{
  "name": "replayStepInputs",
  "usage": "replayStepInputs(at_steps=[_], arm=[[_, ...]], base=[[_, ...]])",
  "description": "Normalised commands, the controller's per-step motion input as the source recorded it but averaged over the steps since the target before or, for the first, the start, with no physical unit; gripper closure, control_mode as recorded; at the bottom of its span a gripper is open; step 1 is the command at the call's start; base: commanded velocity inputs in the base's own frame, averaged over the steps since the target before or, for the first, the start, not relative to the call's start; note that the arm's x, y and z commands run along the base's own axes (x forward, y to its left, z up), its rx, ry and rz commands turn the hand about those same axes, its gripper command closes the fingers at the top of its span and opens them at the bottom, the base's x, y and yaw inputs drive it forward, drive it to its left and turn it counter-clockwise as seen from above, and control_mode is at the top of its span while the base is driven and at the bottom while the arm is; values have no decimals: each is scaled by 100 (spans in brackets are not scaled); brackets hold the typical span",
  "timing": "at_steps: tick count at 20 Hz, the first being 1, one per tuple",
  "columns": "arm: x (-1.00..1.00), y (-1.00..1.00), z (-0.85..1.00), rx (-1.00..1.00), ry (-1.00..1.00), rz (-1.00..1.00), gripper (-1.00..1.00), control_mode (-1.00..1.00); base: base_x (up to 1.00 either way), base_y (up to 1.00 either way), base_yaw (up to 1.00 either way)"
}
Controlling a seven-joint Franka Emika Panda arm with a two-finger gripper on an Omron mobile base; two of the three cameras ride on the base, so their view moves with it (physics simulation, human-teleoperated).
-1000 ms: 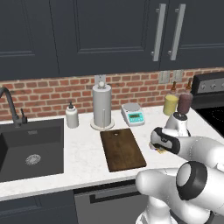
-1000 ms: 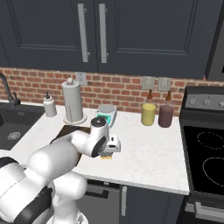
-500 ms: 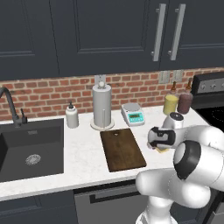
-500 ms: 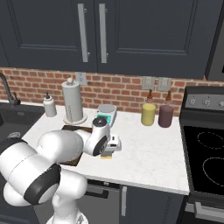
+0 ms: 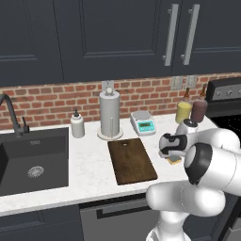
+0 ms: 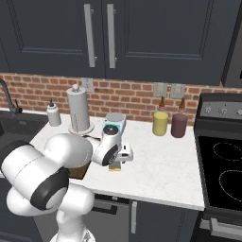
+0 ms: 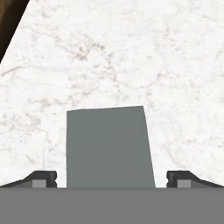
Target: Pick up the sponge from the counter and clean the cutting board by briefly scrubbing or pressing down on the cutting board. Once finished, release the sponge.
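Observation:
The sponge [image 7: 108,146] lies flat on the white counter [image 7: 131,57], grey-green scrub side up, and its yellow body [image 5: 174,160] peeks out under the hand. My gripper [image 7: 112,178] is open just above it, a fingertip on each side and both apart from it. From the right side, the sponge [image 6: 115,166] sits beneath the gripper [image 6: 118,159]. The dark brown cutting board [image 5: 132,160] lies bare a short way left of the sponge; its corner [image 7: 8,26] shows in the hand view.
A paper towel holder [image 5: 109,113], a soap bottle [image 5: 77,124] and a white-and-teal scale [image 5: 143,122] stand behind the board. The sink [image 5: 33,160] is at the left. Yellow [image 6: 160,123] and dark red [image 6: 178,124] bottles stand by the stove [image 6: 222,175].
The arm's elbow has swung around while the hand has stayed over the sponge. Sponge and board have not moved.

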Motion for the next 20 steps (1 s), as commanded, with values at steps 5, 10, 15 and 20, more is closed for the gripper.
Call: replayStepInputs(at_steps=[5,10,15,20], arm=[[0,-1,0,0,0,2,-100,-100],[0,0,-11,0,0,3,-100,-100],[0,0,-19,0,0,2,-100,-100],[0,0,-19,0,0,2,-100,-100]], base=[[0,0,0],[0,0,0],[0,0,0],[0,0,0]])
